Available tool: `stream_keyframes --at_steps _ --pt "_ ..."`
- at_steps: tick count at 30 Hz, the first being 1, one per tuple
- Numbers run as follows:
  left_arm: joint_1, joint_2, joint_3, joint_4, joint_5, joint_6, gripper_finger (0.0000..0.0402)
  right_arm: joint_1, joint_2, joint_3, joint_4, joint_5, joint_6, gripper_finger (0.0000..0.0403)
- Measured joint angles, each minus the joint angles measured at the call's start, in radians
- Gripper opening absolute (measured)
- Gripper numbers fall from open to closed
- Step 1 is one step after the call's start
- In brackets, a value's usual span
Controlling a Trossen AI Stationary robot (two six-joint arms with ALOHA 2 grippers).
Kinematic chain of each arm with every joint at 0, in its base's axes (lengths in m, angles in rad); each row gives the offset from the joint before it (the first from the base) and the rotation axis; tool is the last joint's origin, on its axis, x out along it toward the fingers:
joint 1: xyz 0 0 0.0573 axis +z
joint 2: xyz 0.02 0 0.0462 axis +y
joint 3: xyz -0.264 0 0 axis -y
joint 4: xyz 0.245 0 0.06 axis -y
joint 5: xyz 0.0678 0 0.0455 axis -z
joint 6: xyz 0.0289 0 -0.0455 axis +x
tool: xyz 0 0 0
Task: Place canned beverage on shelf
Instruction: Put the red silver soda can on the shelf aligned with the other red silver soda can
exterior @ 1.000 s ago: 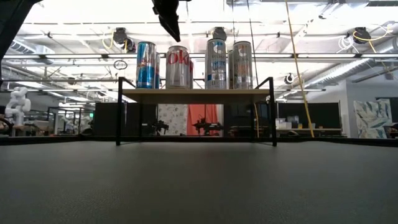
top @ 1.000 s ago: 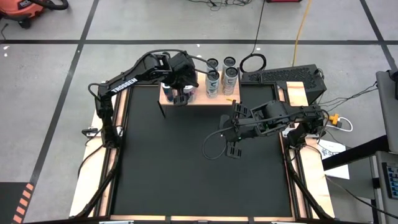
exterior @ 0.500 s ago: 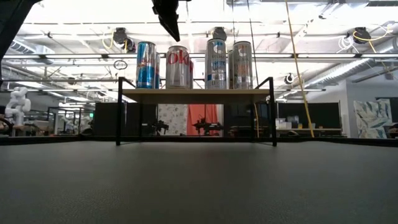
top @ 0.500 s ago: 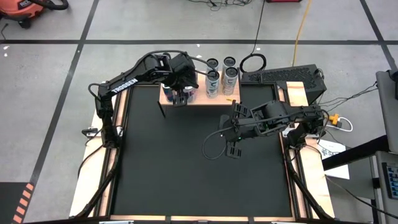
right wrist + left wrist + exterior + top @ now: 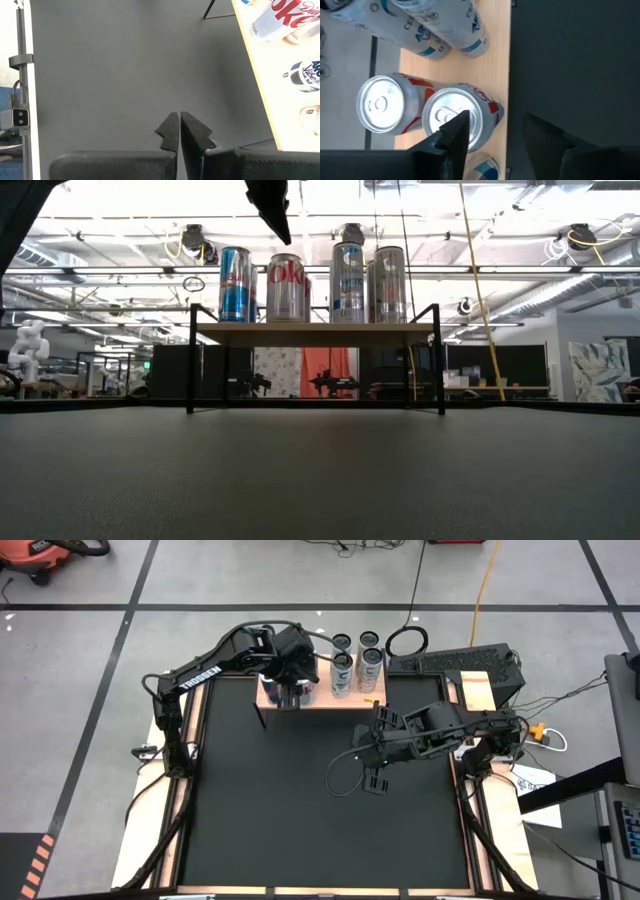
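Observation:
The shelf (image 5: 315, 332), a pale wood top on thin black legs, stands at the far edge of the black mat and carries several upright cans. A silver-and-red can (image 5: 451, 117) stands near the shelf's left end beside a blue can (image 5: 236, 284). My left gripper (image 5: 495, 120) hovers open just above the silver-and-red can, pointing steeply down; nothing is between its fingers. One finger (image 5: 272, 205) shows above that can's top in the low view. My right gripper (image 5: 176, 131) hangs shut over the mat, right of centre (image 5: 375, 778).
Four tall silver cans (image 5: 366, 283) stand on the shelf's right half. A black cable coil (image 5: 407, 640) and a dark equipment box (image 5: 455, 665) lie beyond the far right corner. The mat's middle and near part (image 5: 300, 810) is bare.
My left gripper has stayed above the silver-and-red can while its fingers have drawn partly together; they still stand apart. The cans have not moved.

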Motion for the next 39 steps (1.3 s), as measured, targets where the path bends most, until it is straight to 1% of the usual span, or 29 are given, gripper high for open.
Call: stream_keyframes --at_steps 4,7,15,21,27,31,39 --pt "0.006 0.000 0.000 0.014 -0.026 0.015 0.0144 0.000 0.000 0.000 0.000 0.000 0.001 0.0000" --pt "0.018 0.000 0.000 0.039 -0.025 0.019 0.0120 0.000 0.000 0.000 0.000 0.000 0.009 0.0000" --pt "0.064 0.000 0.000 0.064 0.028 0.009 0.0072 0.000 0.000 0.000 0.000 0.000 0.018 0.0000" --pt "0.085 0.000 0.000 0.060 0.032 -0.007 0.0050 0.000 0.000 0.000 0.000 0.000 0.017 0.0000" --pt "0.105 0.003 -0.001 -0.001 0.032 -0.008 0.0024 0.000 0.000 0.000 0.000 0.000 0.016 0.0000" --pt "0.105 0.010 -0.002 -0.004 0.032 -0.016 0.0004 0.000 0.000 0.000 0.000 0.000 0.018 0.0000" --pt "0.106 0.009 -0.002 0.002 -0.003 -0.028 0.0000 0.000 0.000 0.000 0.000 0.000 0.019 0.0000"
